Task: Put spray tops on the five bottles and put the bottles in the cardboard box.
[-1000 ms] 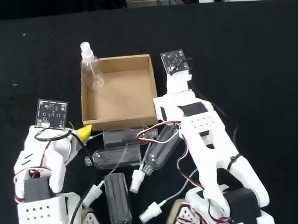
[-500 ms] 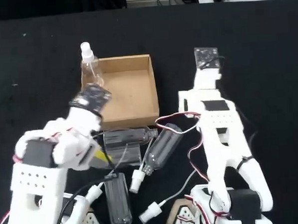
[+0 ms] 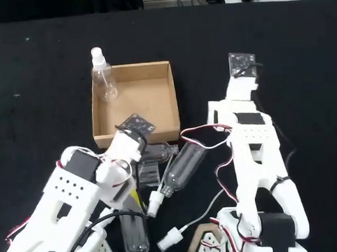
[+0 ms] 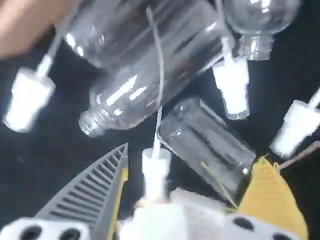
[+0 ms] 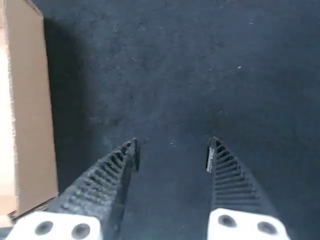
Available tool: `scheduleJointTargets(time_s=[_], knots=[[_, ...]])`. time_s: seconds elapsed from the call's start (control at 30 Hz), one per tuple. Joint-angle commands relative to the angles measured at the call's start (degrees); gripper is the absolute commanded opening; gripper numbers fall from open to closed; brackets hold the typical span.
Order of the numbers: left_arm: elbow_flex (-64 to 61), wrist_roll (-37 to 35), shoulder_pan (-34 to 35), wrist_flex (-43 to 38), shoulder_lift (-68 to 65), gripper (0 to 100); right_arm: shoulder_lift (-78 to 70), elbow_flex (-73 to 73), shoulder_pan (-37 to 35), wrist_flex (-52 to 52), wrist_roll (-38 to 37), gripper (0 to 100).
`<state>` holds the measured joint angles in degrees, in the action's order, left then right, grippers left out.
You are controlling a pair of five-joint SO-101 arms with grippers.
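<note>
Black cloth covers the table [image 3: 299, 40], with the box [image 3: 132, 64] in the middle and one capped bottle [image 3: 103, 83] upright at its far left corner, inside it as far as I can tell. Uncapped bottles [image 3: 185, 167] lie heaped just in front of the box, with loose tops [image 3: 173, 237] among them. They look light, slick and ready to roll, so I'd pinch one across its belly. A top is best taken by its white head, since the thin tube will flop. Over the heap hangs the left gripper [image 4: 185, 185], jaws spread, a top [image 4: 156, 172] between them but not pinched. Beside the box the right gripper [image 5: 172, 145] is partly open over bare cloth. A second ago the left gripper sat by the box's near left corner and the right gripper was close against the box; now the left has swung onto the heap and the right has drawn aside
</note>
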<state>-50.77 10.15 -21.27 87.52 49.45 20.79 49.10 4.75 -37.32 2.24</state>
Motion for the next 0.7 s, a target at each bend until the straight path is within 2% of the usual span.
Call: scheduleJointTargets(time_s=[0.0,0.13,0.23,0.47,0.67], knots=[[-0.84,-10.29,0.75,-2.9,0.26,28,2.77,-5.85,2.64,1.58,0.26,19.8],[-5.49,-20.92,0.31,-6.42,0.0,28,2.77,-5.58,2.29,1.58,0.26,19.8],[-8.75,-25.14,0.84,-9.32,-0.09,28,2.77,-5.67,2.29,1.58,0.26,19.8],[-13.93,-25.14,0.13,-13.71,-0.09,28,2.77,-5.76,2.29,1.58,0.26,19.8],[-14.64,-25.49,-4.7,-13.71,0.44,27,2.77,-5.76,2.29,1.67,0.26,19.8]])
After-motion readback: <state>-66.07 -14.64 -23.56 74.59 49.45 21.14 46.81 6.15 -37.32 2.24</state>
